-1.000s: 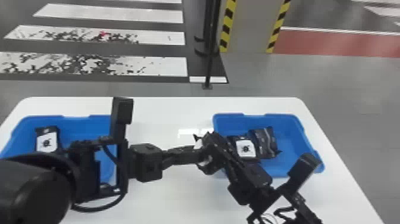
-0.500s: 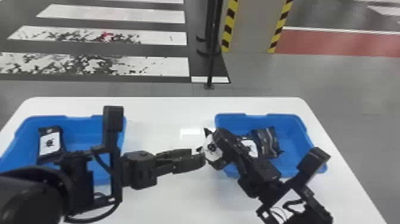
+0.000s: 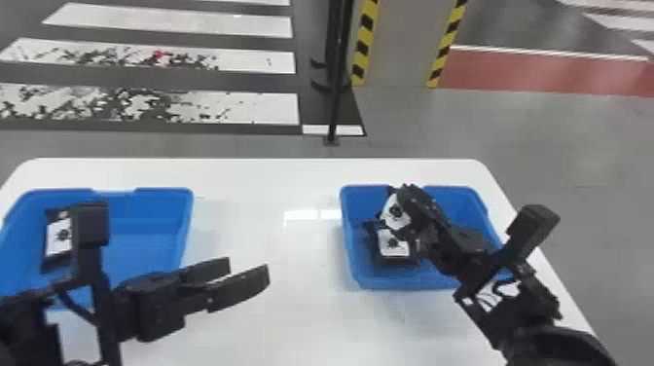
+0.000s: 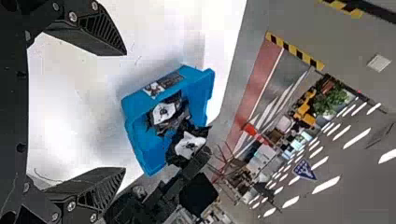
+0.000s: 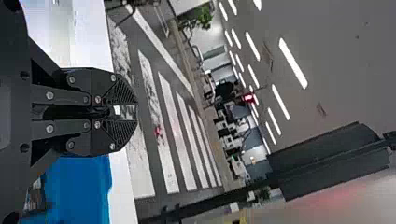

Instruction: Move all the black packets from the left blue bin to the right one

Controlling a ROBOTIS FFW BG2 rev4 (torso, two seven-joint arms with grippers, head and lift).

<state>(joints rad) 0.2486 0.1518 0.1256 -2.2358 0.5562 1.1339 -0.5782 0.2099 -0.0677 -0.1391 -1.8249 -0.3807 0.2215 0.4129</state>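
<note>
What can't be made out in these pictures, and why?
Left blue bin, near end: head view, partly behind the left arm.
Its left side: head view, cut off by the edge.
Number of black packets in the right blue bin: head view, right gripper in front.
Held packet, gripped part: right wrist view, gripper covers it.

Black pole (image 3: 335,107) stands beyond white counter (image 3: 253,175); yellow-black striping (image 3: 364,46) to its right; white floor stripes (image 3: 170,22) at left; red floor band (image 3: 535,73) at right.
</note>
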